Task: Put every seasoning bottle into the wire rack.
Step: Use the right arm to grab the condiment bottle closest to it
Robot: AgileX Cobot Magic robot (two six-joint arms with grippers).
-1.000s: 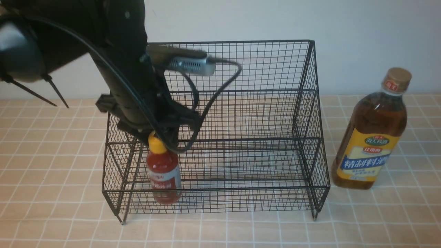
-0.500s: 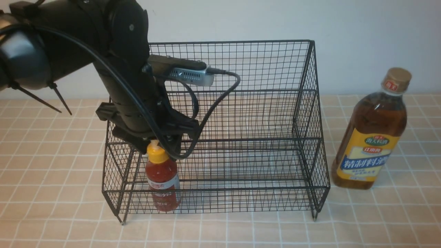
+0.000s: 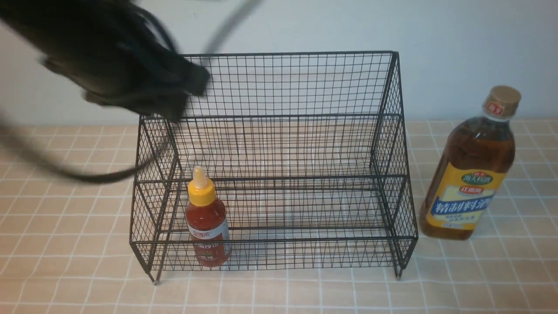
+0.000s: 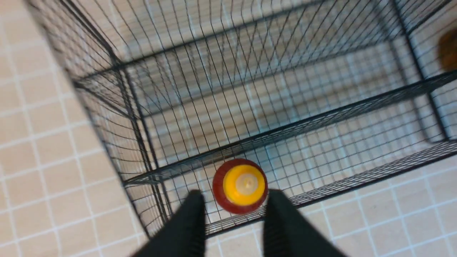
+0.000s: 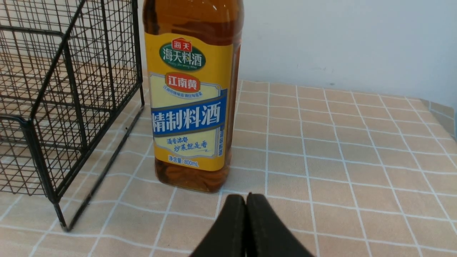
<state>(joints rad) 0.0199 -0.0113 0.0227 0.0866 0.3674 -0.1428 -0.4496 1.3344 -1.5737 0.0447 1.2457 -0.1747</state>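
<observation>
risen clear, left jaws (image 4: 234,214) hang above upright sauce bottle (image 3: 207,222).

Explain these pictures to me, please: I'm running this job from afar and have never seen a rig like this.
The machine has two jointed arms, each ending in a pinching hand with a camera on its wrist. The front picture looks forward from between the arms; the other two come from the wrists.

On the pale checked cloth stands a dark wire-mesh rack. Inside its front tier is a small red sauce bottle with a yellow cap, upright and released. Outside, beside the rack on its right, a tall amber bottle with a tan cap and yellow-blue label stands upright on the cloth.

The left hand hovers above the sauce bottle, its fingers apart. The right hand is shut in front of the amber bottle. Neither holds anything.
</observation>
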